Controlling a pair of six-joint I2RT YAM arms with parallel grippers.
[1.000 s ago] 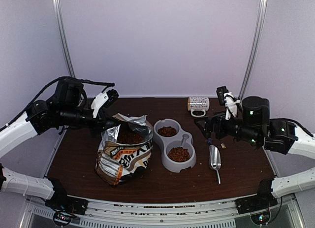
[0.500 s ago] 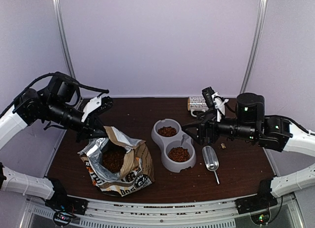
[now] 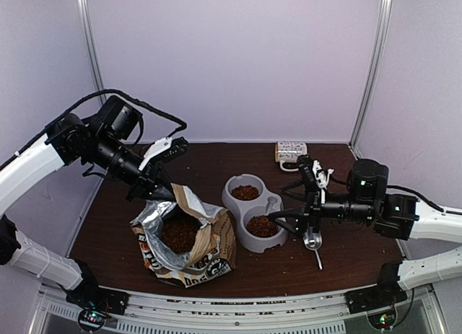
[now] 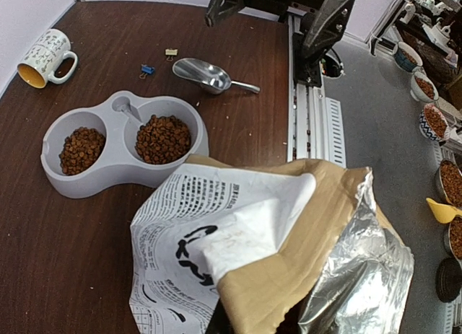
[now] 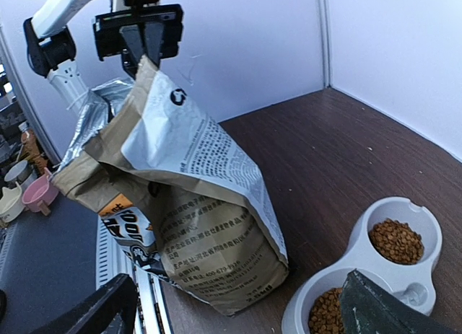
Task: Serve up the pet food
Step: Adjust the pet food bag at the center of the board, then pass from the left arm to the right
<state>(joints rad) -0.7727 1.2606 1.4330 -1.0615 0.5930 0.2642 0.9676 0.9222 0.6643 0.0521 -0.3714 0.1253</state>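
Pet food, item one: where listed?
– Reddish-brown kibble, three lots. One lot in each compartment of the grey double bowl. A third lot lies inside the printed paper bag, seen through its open mouth. A few stray crumbs are on the table near the bowl

Bag, position?
– Just left of the bowl in the overhead view, standing tilted, foil lining showing at the mouth. Touching the bowl or not: cannot tell

Left fingers?
– Together, clamped on the bag's folded top flap at its highest point, on the side away from the bowl

Right fingers?
– Spread wide, holding nothing, well above the bowl's right rim by the nearer compartment

Other entries?
– Metal scoop: flat on the table just right of the bowl, hollow side up, handle toward the near edge
– Patterned mug: on its side, behind the bowl toward the back wall, well apart from it
– Two small binder clips: on the table beyond the bowl's right side, between mug and scoop
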